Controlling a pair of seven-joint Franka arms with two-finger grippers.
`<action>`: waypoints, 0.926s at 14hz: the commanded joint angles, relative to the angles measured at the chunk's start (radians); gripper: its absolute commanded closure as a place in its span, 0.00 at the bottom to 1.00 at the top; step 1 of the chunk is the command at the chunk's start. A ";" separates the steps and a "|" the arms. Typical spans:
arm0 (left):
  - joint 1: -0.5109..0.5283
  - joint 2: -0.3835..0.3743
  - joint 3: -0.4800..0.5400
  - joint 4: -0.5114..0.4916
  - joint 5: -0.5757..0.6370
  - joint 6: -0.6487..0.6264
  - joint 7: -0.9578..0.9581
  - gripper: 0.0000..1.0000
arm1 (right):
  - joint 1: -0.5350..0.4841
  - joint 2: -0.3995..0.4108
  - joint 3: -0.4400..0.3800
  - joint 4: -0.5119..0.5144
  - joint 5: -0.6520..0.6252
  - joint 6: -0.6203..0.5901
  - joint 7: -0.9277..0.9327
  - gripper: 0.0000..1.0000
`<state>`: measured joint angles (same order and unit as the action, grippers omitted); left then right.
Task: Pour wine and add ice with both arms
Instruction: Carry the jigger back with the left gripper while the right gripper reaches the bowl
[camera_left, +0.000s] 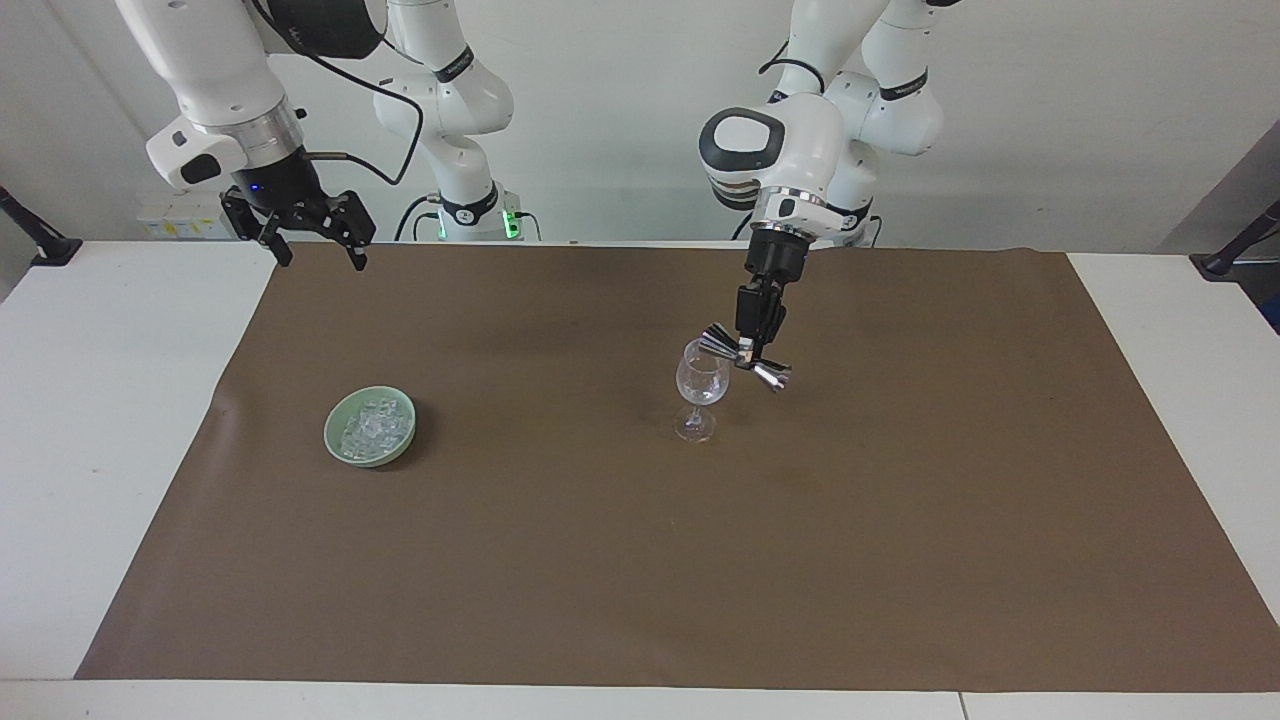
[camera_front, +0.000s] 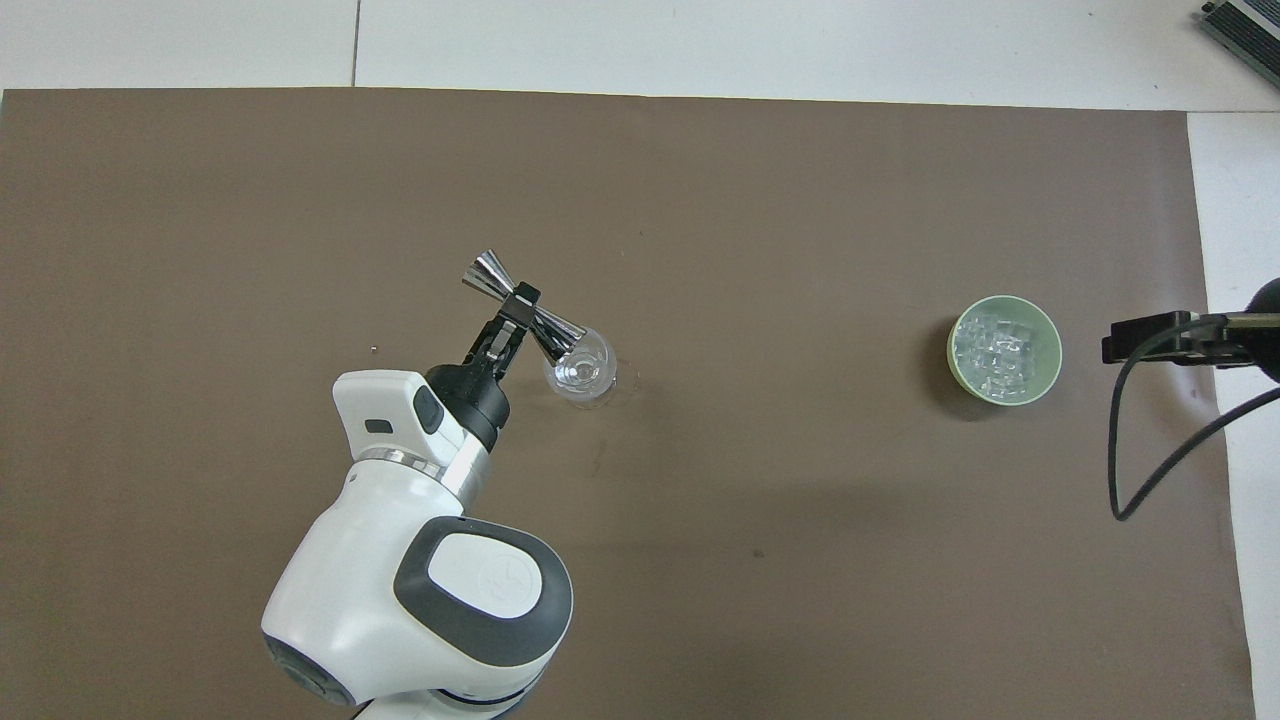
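A robotics lab: two white arms (camera_left: 800, 130) at a paper-covered table (camera_left: 100, 400), bare walls.

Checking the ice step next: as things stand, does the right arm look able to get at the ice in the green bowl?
Probably yes. The right gripper hangs open, nothing held, toward its own end of the table, and nothing covers the ice in the green bowl.

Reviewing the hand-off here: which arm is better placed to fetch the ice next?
Right: the right gripper is open and free at the bowl's end; the left gripper is shut on the jigger over the glass.
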<state>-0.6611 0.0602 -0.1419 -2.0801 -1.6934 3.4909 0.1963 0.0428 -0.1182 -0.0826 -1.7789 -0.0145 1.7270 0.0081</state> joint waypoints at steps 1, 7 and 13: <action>0.006 -0.028 0.001 -0.003 -0.075 0.002 0.005 1.00 | -0.011 -0.061 0.006 -0.132 0.007 0.120 -0.085 0.00; 0.135 -0.079 0.005 -0.009 -0.305 -0.171 -0.005 1.00 | -0.014 -0.006 0.003 -0.214 0.007 0.279 -0.290 0.00; 0.285 -0.140 0.007 -0.087 -0.370 -0.395 -0.299 1.00 | -0.020 0.098 -0.002 -0.280 -0.038 0.443 -0.556 0.00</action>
<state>-0.4265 -0.0293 -0.1295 -2.1108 -2.0447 3.1755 -0.0105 0.0396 -0.0444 -0.0888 -2.0281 -0.0241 2.1086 -0.4887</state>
